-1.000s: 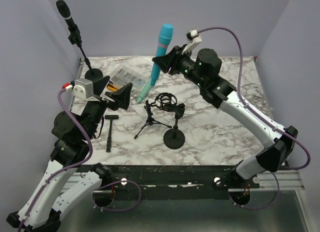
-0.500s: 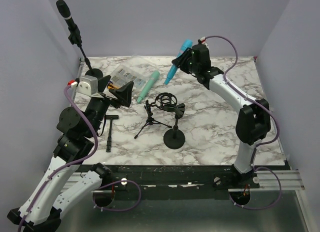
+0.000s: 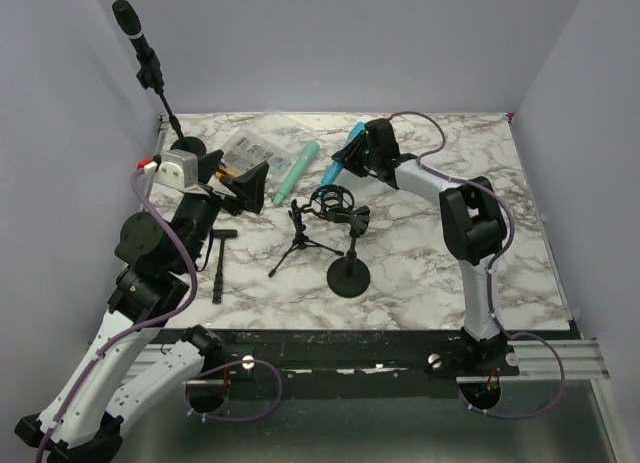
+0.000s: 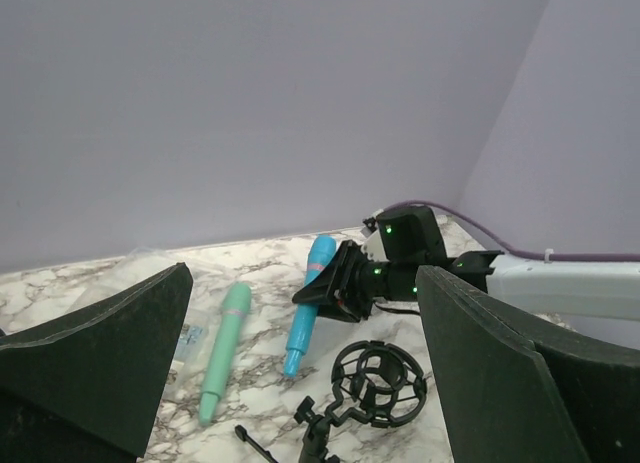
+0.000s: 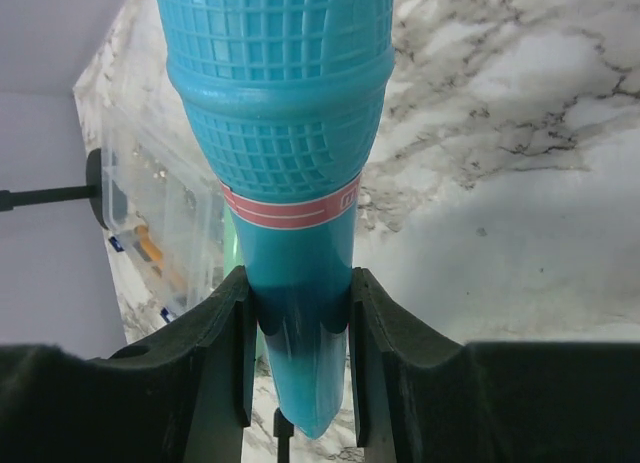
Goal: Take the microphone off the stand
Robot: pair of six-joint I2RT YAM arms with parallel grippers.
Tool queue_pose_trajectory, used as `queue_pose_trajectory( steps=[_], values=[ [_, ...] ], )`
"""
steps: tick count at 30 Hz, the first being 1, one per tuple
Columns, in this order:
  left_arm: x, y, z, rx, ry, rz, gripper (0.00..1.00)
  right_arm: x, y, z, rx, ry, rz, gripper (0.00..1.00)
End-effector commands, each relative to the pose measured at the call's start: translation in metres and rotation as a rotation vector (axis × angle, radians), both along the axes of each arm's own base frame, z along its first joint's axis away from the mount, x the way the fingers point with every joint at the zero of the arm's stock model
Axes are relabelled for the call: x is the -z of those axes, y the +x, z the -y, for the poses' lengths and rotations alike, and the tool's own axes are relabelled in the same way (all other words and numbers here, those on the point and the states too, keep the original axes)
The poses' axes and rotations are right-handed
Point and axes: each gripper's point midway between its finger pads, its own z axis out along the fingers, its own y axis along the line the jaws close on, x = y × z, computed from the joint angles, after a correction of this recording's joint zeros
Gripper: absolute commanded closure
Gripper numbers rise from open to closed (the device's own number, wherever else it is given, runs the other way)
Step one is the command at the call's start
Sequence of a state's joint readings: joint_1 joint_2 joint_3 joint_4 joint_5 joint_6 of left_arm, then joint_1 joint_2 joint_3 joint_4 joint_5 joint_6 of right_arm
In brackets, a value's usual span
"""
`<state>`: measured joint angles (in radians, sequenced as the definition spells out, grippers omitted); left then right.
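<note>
Top external view: the blue microphone (image 3: 345, 148) is clear of the stand (image 3: 348, 276). It is at the far middle of the worktop (image 3: 430, 253), tilted with its head up and away from the arms. The shock-mount ring (image 3: 330, 200) on the stand is empty.

Right end effector (image 3: 348, 161): clenched on the microphone's lower body. The right wrist view confirms both fingers (image 5: 235, 333) pressed against the handle below the red band. The tail end sits low over the marble, just beside the green microphone (image 3: 297, 170), which lies flat. Whether the tail touches the surface cannot be determined.

Left end effector (image 3: 232, 180): released, jaws wide apart, holding nothing, positioned at the left side well apart from the stand.

Assessment: the extraction itself appears complete. Outstanding items, in my judgement, are to lay the blue microphone down and to let go of it (the grip is not yet released).

Note: a black microphone (image 3: 128, 21) is mounted on a separate stand in the far-left corner, untouched.
</note>
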<state>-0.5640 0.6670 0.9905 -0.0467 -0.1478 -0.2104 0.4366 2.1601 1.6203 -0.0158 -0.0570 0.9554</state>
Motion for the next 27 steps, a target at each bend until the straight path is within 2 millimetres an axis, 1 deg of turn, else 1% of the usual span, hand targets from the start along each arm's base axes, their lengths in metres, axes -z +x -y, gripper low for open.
queue_pose_trajectory(
  steps=[1,6,10,11,13,15,18,20,21,24,26,27],
  values=[
    [-0.002,-0.001,0.003,0.02,-0.007,0.005,0.02,0.027,-0.003,-0.016,-0.034,0.122,-0.054,0.99],
    [-0.001,0.0,0.006,0.033,-0.007,-0.002,0.02,0.048,-0.003,-0.017,-0.032,0.122,-0.078,0.99],
    [0.0,0.001,0.007,0.038,-0.007,-0.007,0.01,0.059,-0.004,-0.022,-0.041,0.139,-0.102,0.93],
    [0.001,0.001,0.007,0.039,-0.008,-0.008,0.02,0.063,-0.005,-0.022,-0.039,0.146,-0.113,0.9],
    [0.001,0.001,0.008,0.038,-0.007,-0.008,0.02,0.068,-0.006,-0.025,-0.046,0.164,-0.122,0.79],
    [0.002,0.003,0.007,0.034,-0.006,-0.01,0.01,0.071,-0.005,-0.027,-0.047,0.174,-0.129,0.62],
    [0.004,0.004,0.007,0.032,-0.001,-0.016,0.02,0.069,-0.002,-0.033,-0.068,0.187,-0.126,0.41],
    [0.005,0.006,0.006,0.026,0.0,-0.015,0.01,0.067,-0.002,-0.034,-0.072,0.199,-0.123,0.3],
    [0.005,0.006,0.006,0.022,0.0,-0.014,0.01,0.063,-0.001,-0.035,-0.078,0.203,-0.113,0.25],
    [0.006,0.008,0.006,0.02,0.003,-0.019,0.02,0.054,-0.002,-0.034,-0.093,0.192,-0.094,0.17],
    [0.007,0.009,0.006,0.018,0.006,-0.018,0.01,0.046,-0.006,-0.035,-0.114,0.198,-0.08,0.14],
    [0.008,0.01,0.006,0.017,0.008,-0.021,0.02,0.041,-0.007,-0.032,-0.122,0.192,-0.068,0.12]
  ],
)
